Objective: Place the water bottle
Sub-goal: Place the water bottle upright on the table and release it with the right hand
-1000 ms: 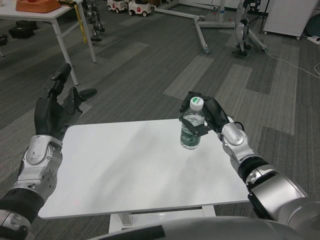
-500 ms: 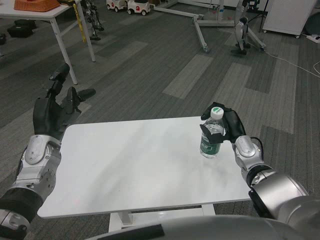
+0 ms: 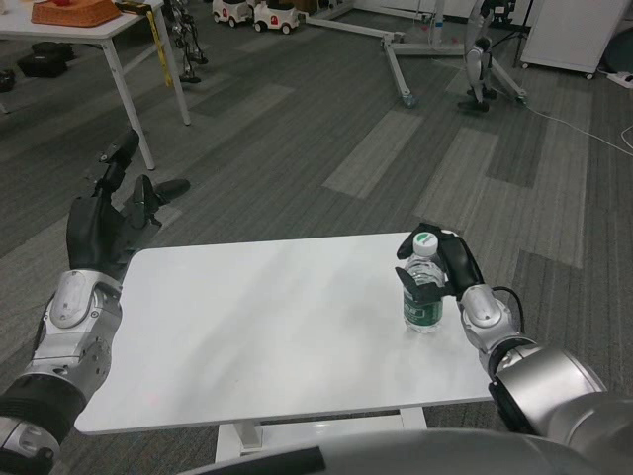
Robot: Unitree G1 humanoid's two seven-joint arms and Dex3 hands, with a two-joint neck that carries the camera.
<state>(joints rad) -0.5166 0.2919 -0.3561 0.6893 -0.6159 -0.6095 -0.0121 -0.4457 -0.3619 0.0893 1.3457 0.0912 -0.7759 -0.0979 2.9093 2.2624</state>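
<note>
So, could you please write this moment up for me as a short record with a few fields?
object: water bottle, clear, white cap, green label, upright
location: right part of the white table, near its right edge
right hand: right hand grips the bottle around its upper body
left hand: left hand holds nothing, fingers spread, raised beyond the table's far left corner
background: second white table with an orange tray, far left

I get an evenly bright, sharp feed. The white surface [image 3: 267, 327] gleams with soft, pale shadow streaks left of my right hand [image 3: 445, 265]. Near my left hand [image 3: 104, 223] nothing blurs; the far floor looks slightly softer.
</note>
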